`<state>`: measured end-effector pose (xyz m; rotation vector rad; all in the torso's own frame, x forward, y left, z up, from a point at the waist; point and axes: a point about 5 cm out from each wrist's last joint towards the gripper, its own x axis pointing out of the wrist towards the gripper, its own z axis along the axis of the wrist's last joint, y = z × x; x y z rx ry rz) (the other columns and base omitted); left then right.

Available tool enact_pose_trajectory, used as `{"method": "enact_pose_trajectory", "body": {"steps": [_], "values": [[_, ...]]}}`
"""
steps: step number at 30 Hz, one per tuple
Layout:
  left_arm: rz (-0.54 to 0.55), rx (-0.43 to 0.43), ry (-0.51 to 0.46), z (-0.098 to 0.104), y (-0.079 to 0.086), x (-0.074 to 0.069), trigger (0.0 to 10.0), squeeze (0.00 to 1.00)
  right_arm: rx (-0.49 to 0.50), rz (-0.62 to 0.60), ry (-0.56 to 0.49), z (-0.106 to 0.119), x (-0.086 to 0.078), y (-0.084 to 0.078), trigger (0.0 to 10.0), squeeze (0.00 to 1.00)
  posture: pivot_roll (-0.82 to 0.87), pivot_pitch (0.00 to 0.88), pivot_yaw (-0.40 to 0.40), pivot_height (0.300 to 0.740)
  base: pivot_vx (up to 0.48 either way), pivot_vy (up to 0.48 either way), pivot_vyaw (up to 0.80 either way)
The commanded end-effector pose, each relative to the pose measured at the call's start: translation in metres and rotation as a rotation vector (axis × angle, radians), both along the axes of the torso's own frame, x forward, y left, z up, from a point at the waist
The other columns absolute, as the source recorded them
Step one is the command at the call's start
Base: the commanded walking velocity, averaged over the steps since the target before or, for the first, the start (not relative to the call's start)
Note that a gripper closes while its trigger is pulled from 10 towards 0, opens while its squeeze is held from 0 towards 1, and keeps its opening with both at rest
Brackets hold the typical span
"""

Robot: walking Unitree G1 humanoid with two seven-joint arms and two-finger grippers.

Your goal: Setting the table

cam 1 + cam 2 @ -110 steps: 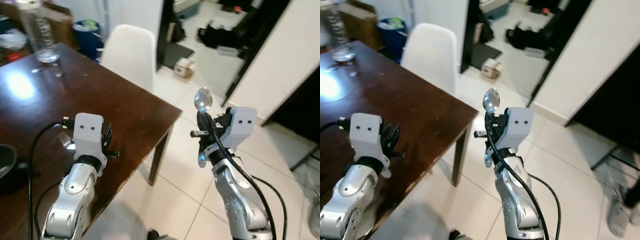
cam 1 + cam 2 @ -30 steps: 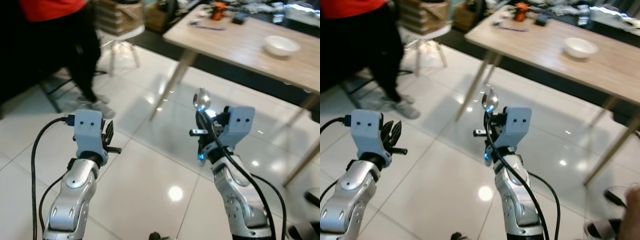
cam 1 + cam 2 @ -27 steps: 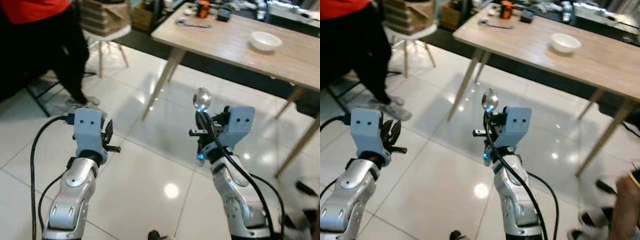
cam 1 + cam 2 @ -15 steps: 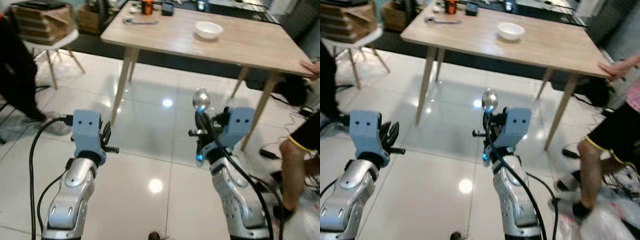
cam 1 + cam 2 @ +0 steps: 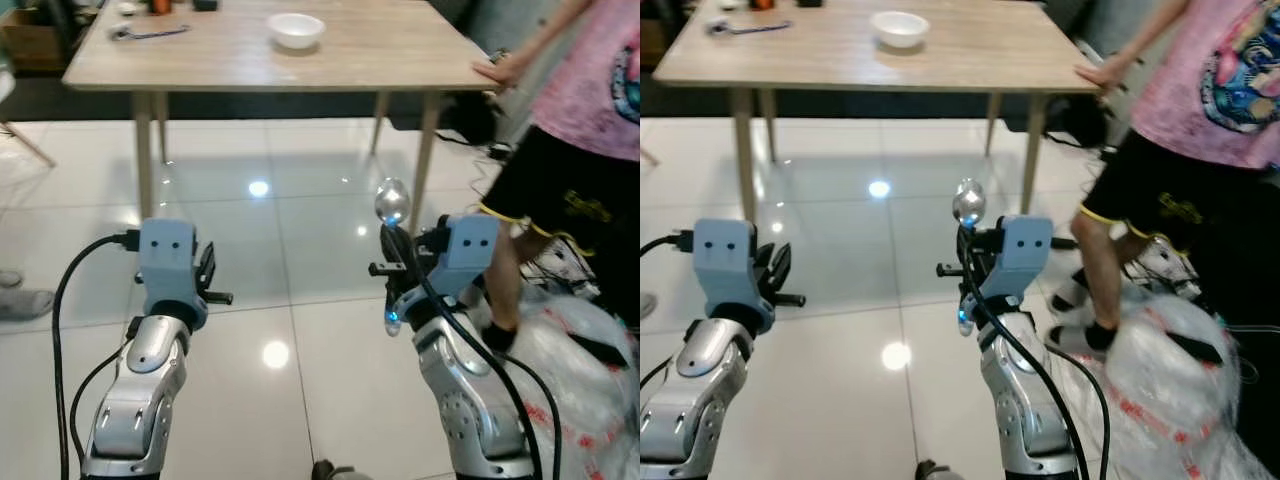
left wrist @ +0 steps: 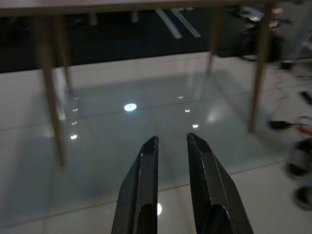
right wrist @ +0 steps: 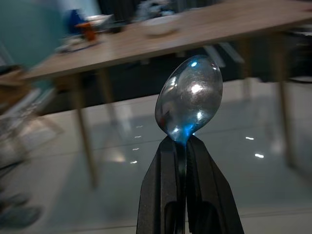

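**Spoon held upright, short of the counter**

The left tool [image 5: 207, 283] was raised over the glossy white floor [image 5: 300, 340], its two black fingers [image 6: 141, 180] a narrow gap apart with nothing between them. Ahead of it stood the pale wooden counter [image 5: 370, 45], well apart from both arms, carrying a white bowl [image 5: 295, 29] near its middle and some small items at its far left end that were too blurred to name. To the right, the right tool [image 5: 390, 240] was pinched together on the handle of a metal spoon [image 5: 391, 202], which stood upright with its bowl uppermost and catching a blue glint. Further right, a person in a pink shirt and black shorts [image 5: 580, 150] stood by the counter's corner, one hand [image 5: 497, 70] resting on its edge. A crumpled clear plastic bag [image 5: 1170, 380] lay on the floor at the person's feet.
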<state>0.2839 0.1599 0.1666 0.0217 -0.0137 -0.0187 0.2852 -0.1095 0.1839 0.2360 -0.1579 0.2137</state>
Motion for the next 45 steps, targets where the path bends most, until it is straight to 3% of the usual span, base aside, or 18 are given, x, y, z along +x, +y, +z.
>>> {"method": "enact_pose_trajectory", "body": {"steps": [1, 8, 45], "values": [[0.012, 0.008, -0.007, -0.0004, -0.0001, -0.0012, 10.0, 0.00, 0.005, -0.007, -0.004, 0.0007, -0.0010, -0.0017, 10.0, 0.00, 0.01, 0.087, -0.005, 0.740, 0.000, 0.000, -0.80], [0.070, 0.024, -0.008, -0.0001, 0.0023, 0.0037, 10.0, 0.00, 0.001, 0.025, -0.016, 0.0022, -0.0018, 0.0038, 10.0, 0.00, 0.01, 0.088, -0.006, 0.740, 0.387, 0.000, -0.21], [0.069, 0.030, -0.015, 0.0018, 0.0014, 0.0040, 10.0, 0.00, 0.003, 0.037, -0.025, 0.0044, -0.0005, 0.0073, 10.0, 0.00, 0.03, 0.097, -0.004, 0.740, 0.480, 0.000, 0.00]]}}
